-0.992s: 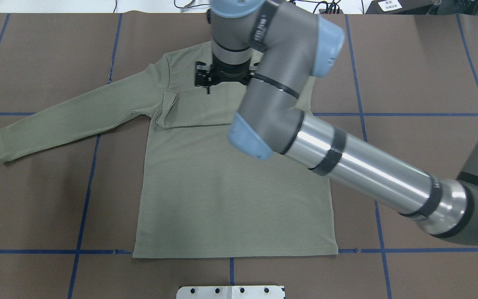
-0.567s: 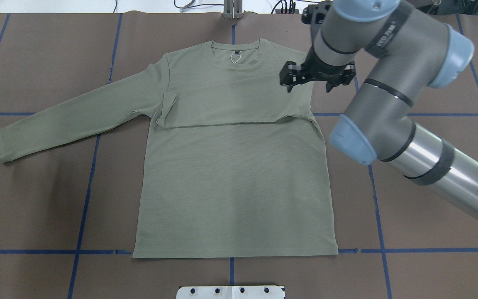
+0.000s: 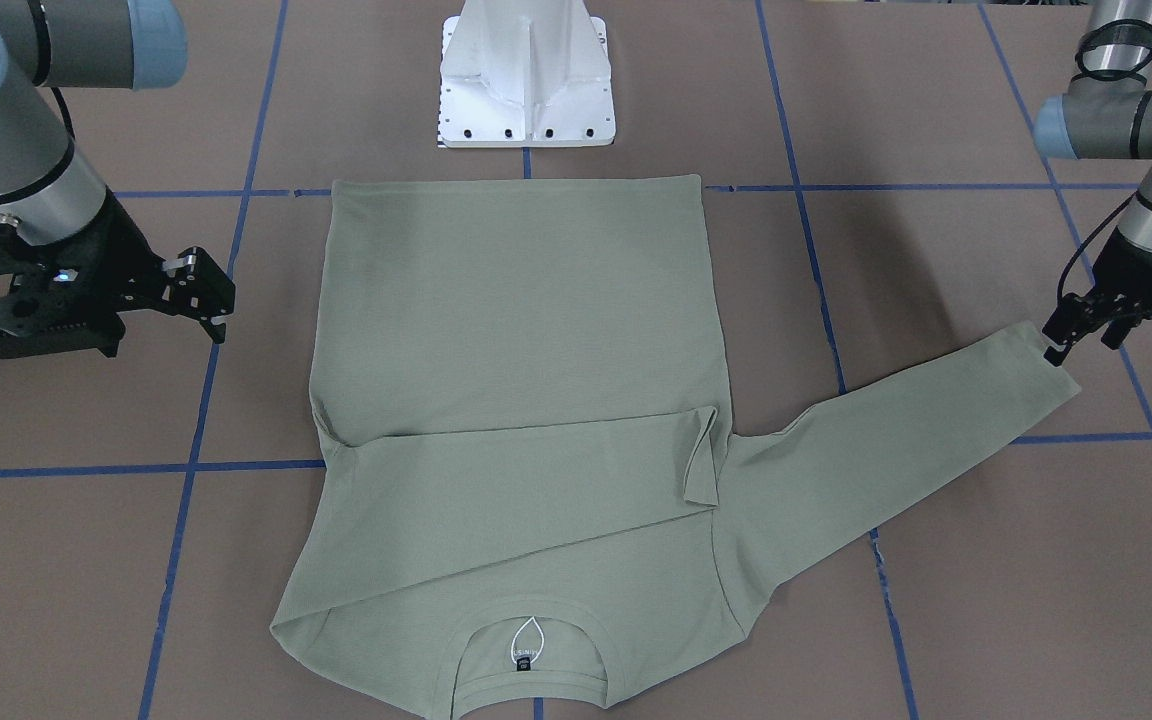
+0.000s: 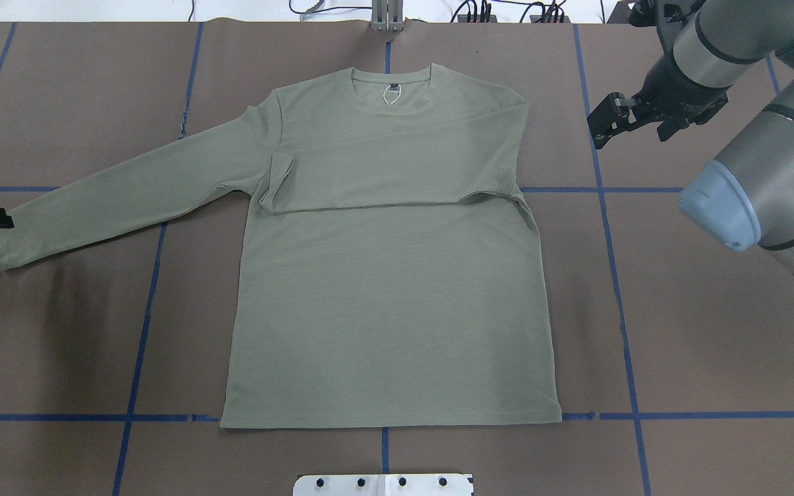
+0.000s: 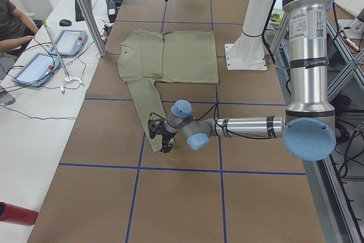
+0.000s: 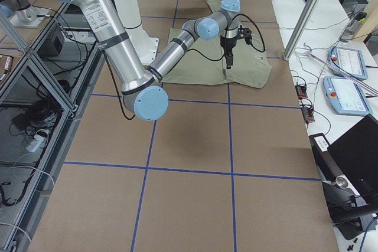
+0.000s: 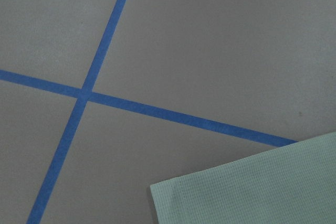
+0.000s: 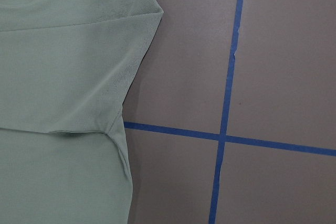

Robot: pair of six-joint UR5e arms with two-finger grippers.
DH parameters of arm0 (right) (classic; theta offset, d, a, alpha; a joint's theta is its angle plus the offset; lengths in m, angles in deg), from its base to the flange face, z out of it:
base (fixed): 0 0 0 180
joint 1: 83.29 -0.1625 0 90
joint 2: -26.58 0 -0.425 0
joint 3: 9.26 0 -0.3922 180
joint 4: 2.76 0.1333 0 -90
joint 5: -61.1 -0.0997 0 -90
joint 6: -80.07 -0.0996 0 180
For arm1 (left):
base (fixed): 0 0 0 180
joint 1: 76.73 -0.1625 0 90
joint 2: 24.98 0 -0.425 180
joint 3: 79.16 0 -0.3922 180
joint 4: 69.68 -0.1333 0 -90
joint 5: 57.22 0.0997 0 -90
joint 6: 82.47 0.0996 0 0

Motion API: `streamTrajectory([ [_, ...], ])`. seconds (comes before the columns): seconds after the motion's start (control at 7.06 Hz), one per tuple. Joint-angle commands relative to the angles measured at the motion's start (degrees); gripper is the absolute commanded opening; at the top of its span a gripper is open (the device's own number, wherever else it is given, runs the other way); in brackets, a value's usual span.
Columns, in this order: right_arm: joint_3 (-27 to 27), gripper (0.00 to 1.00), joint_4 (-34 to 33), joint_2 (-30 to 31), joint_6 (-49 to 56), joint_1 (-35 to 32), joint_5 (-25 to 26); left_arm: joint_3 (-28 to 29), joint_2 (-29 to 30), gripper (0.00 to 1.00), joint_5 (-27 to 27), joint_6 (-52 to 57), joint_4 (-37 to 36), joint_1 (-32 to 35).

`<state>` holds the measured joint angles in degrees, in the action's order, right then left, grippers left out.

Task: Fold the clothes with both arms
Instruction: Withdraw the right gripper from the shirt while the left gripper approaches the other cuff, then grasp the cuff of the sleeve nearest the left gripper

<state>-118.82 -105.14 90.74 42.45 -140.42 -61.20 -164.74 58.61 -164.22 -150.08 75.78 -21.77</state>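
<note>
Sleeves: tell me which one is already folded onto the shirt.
The sleeve on the robot's right side: it lies folded across the chest, its cuff by the opposite armpit. The other sleeve lies stretched out sideways, unfolded.

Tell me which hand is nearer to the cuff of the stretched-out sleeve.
Left. The left hand is right at the cuff; the right hand is off the shirt, beyond its opposite shoulder.

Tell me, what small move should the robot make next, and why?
Probably lower the left gripper and pinch the cuff just beside it: that sleeve lies stretched out, while the other sleeve is already folded across the shirt.
</note>
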Motion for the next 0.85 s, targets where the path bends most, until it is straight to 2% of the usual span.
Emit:
streamTrajectory([
  [0.0, -0.4, 1.00, 0.0, 0.4, 0.5, -0.3, -0.5, 0.5, 0.0, 1.00, 1.3, -1.2, 0.1, -1.3],
  [0.28, -1.0, 1.00, -0.2, 0.4, 0.4, -0.3, -0.5, 1.1, 0.2, 1.00, 3.3, -1.3, -0.1, -2.4],
  [0.71, -1.1, 1.00, -0.1, 0.4, 0.2, -0.2, -0.5, 2.5, 0.6, 1.00, 3.3, -1.1, 0.0, -2.5],
])
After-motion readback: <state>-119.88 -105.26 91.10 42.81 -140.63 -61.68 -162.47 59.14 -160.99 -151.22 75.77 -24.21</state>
